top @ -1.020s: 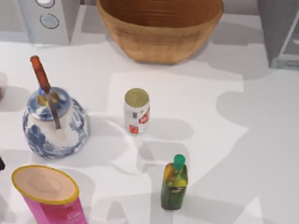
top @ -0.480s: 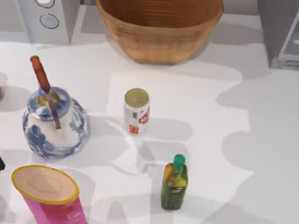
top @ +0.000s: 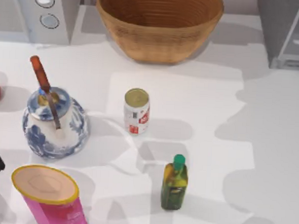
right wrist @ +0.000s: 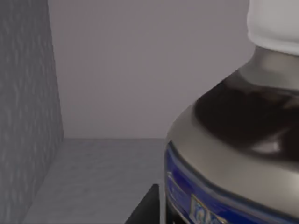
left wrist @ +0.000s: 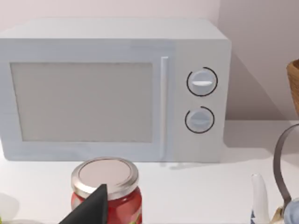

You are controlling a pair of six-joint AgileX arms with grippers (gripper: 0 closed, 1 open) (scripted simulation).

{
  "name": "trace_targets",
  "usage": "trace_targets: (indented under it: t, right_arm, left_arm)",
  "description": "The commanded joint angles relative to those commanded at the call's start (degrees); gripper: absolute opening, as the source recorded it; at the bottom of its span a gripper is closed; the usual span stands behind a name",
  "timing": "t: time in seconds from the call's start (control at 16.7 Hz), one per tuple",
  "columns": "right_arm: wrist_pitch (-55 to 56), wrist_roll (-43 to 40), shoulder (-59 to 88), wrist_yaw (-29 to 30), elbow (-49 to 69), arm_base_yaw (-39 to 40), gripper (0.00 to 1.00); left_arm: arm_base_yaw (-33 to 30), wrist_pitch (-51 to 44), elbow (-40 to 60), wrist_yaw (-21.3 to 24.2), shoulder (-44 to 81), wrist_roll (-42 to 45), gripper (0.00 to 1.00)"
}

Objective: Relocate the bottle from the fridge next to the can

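From above: can (top: pixel 136 111) stands mid-table, well apart from fridge (top: pixel 289 31) at far right corner. Left arm parked at left edge. Right wrist cam — bottle (right wrist: pixel 233 140) up close inside fridge, grey walls behind; right gripper fingers: can't tell spread or pinched.

The overhead picture is bright and crisp, with no glare on the white table (top: pixel 269 150). Broad, soft grey shadows spread over its right half and lower middle. The can (top: pixel 136 111) and the small green-capped bottle (top: pixel 174 182) each throw a faint shadow toward the right. The microwave (left wrist: pixel 112 88) is flatly lit. Inside the fridge (right wrist: pixel 28 102) the light is dimmer, and the bottle (right wrist: pixel 233 154) carries pale highlights on its dark shoulder.
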Motion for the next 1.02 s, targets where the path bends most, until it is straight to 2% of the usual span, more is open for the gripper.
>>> trace_targets:
  t: [0.24, 0.42, 0.6, 1.02]
  right_arm:
    - [0.3, 0.1, 0.7, 0.8, 0.2, 1.1, 0.0]
    - [3.1, 0.2, 3.1, 6.3, 0.2, 6.6, 0.0]
    - [7.0, 0.3, 6.5, 16.9, -0.4, 17.2, 0.0]
    - [15.7, 0.1, 12.8, 49.1, -3.7, 49.0, 0.0]
  left_arm:
    - [0.0, 0.0, 0.0, 0.0, 0.0, 0.0, 1.0]
    - [0.0, 0.0, 0.0, 0.0, 0.0, 0.0, 1.0]
    - [0.0, 0.0, 0.0, 0.0, 0.0, 0.0, 1.0]
    - [0.0, 0.0, 0.0, 0.0, 0.0, 0.0, 1.0]
